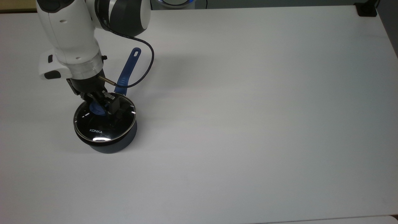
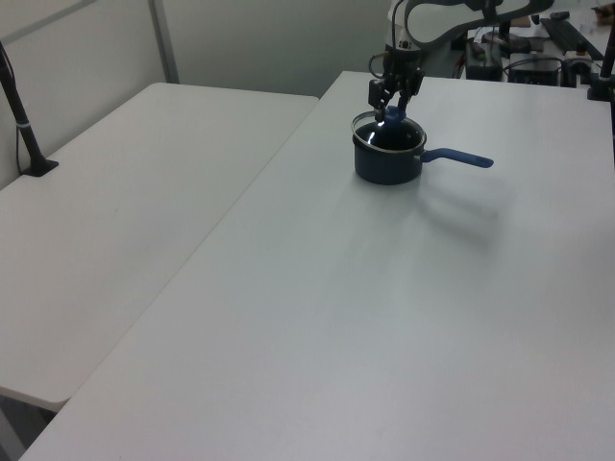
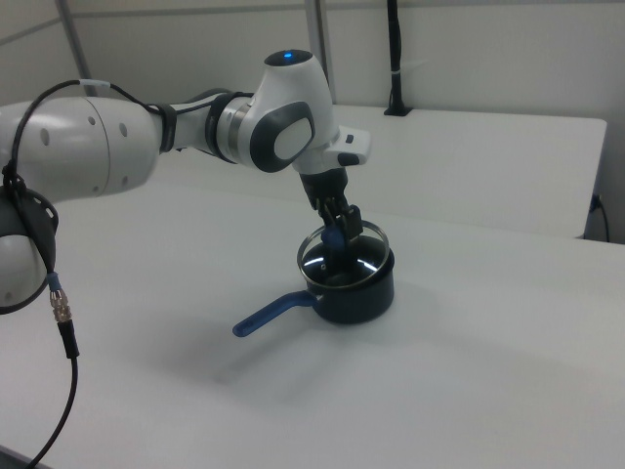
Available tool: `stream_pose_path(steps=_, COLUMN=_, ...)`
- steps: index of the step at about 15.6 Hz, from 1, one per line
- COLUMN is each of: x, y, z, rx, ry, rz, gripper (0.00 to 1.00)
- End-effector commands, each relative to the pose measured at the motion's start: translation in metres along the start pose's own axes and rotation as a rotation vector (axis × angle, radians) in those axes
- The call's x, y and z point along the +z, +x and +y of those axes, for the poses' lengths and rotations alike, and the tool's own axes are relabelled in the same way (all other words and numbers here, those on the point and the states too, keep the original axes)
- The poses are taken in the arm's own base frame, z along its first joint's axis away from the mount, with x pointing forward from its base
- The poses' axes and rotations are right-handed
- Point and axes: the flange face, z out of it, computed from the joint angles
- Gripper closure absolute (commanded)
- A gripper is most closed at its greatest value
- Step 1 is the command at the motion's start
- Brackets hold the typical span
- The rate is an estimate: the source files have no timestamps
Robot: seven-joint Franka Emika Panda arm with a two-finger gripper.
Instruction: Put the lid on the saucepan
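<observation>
The saucepan (image 1: pixel 107 141) stands at the centre-left of the top view on the white table (image 1: pixel 248 124), well apart from every table edge; bare surface extends to the top view's right and bottom. Its handle (image 1: pixel 127 73) runs straight toward the top view's upper right. The lid (image 1: pixel 104 124) covers the saucepan mouth. The gripper (image 1: pixel 101 104) pinches the blue knob (image 1: pixel 95 108).
</observation>
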Motion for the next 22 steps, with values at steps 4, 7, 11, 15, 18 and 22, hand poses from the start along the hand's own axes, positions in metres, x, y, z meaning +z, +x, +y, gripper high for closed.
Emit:
stream_pose_path(steps=4, x=0.012, y=-0.001, z=-0.003, rx=-0.017, ry=-0.017, rz=0.003, gripper=0.47)
stream_pose_path(steps=7, x=0.020, y=-0.005, z=-0.002, rx=-0.040, ry=-0.021, rz=-0.014, gripper=0.47)
stream_pose_path(steps=11, x=0.020, y=-0.004, z=-0.001, rx=-0.040, ry=-0.022, rz=-0.014, gripper=0.47)
stream_pose_path(steps=15, x=0.021, y=-0.004, z=0.001, rx=-0.079, ry=-0.021, rz=-0.016, gripper=0.49)
stream_pose_path(steps=18, x=0.020, y=-0.004, z=0.001, rx=-0.106, ry=-0.022, rz=-0.016, gripper=0.52)
stream_pose_path(steps=22, x=0.018, y=-0.004, z=0.001, rx=-0.125, ry=-0.023, rz=-0.013, gripper=0.55)
